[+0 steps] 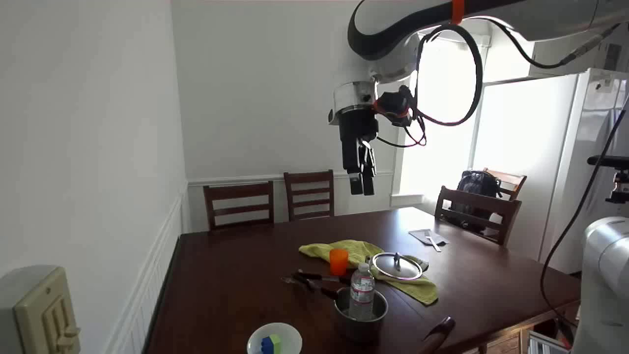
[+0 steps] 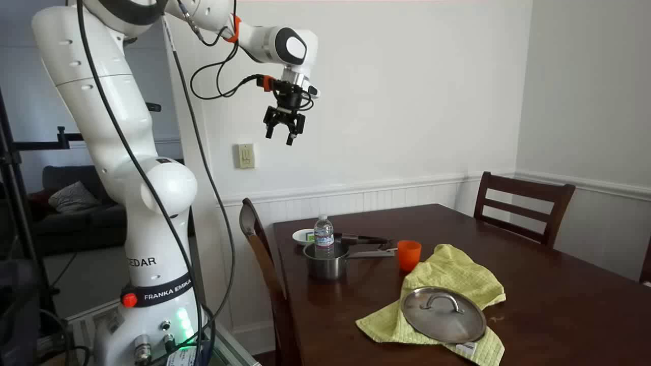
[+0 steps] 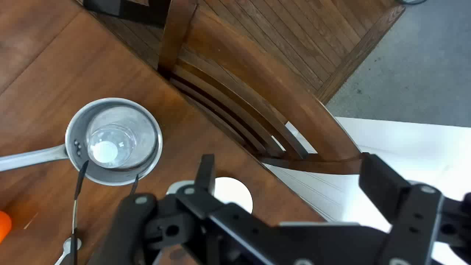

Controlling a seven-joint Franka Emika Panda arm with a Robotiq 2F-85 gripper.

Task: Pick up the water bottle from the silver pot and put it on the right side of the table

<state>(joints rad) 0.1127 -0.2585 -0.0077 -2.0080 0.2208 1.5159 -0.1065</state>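
Observation:
The clear water bottle (image 1: 362,290) stands upright in the silver pot (image 1: 351,327), a small deep saucepan, on the dark brown table (image 1: 236,275). In an exterior view the bottle (image 2: 324,238) rises above the pot (image 2: 325,269) near a table edge. In the wrist view the bottle (image 3: 112,145) shows from above inside the pot (image 3: 75,123), left of the jaws. My gripper (image 2: 279,136) points down, high above the table (image 2: 534,284) and well above the bottle, apart from it. In the wrist view its jaws (image 3: 287,165) are wide apart with nothing between them.
An orange cup (image 2: 409,255), black-handled utensils (image 1: 319,278) and a white bowl (image 1: 290,339) with small blocks stand near the pot. A silver lid (image 2: 442,315) lies on a yellow-green towel (image 2: 457,269). A chair back (image 3: 257,73) stands at the table edge beside the pot.

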